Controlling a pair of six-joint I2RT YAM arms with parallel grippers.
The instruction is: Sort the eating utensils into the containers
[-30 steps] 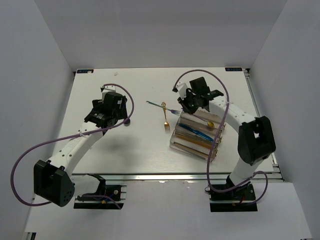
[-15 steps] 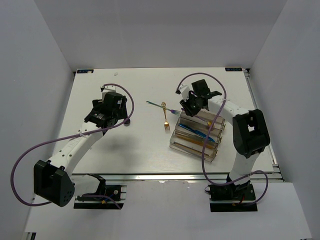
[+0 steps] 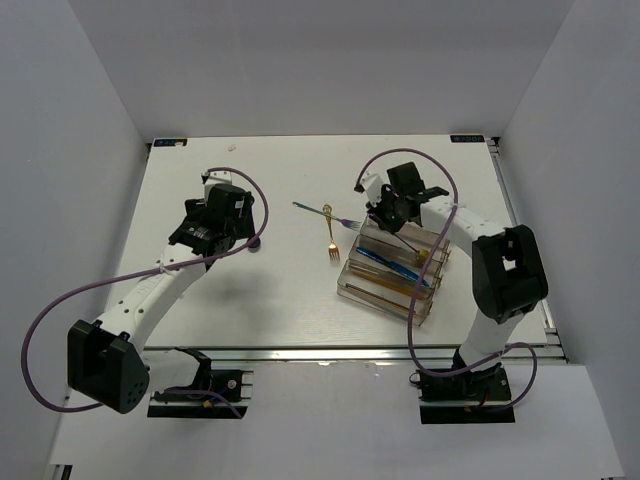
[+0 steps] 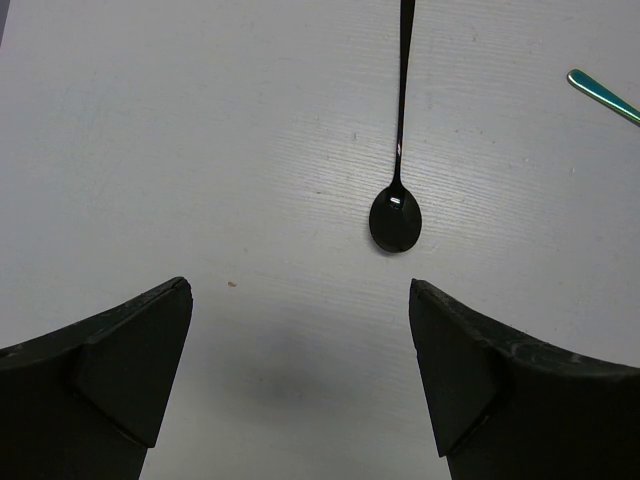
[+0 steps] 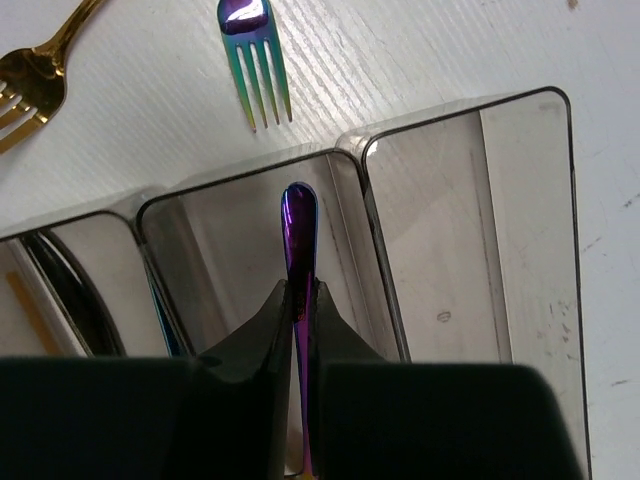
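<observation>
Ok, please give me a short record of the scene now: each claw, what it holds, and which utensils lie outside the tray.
Left claw: open, empty; glossy black spoon lies ahead of it
Right claw: shut on the spoon with the purple iridescent handle
Held spoon: over the clear plastic divided tray, at the compartment beside the bare end one
Outside tray, on the white table: shiny gold fork, rainbow iridescent fork, glossy black spoon

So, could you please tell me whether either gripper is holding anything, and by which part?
The right gripper pinches the purple-handled spoon near its handle's end, over the tray. The left gripper is open and empty.
</observation>
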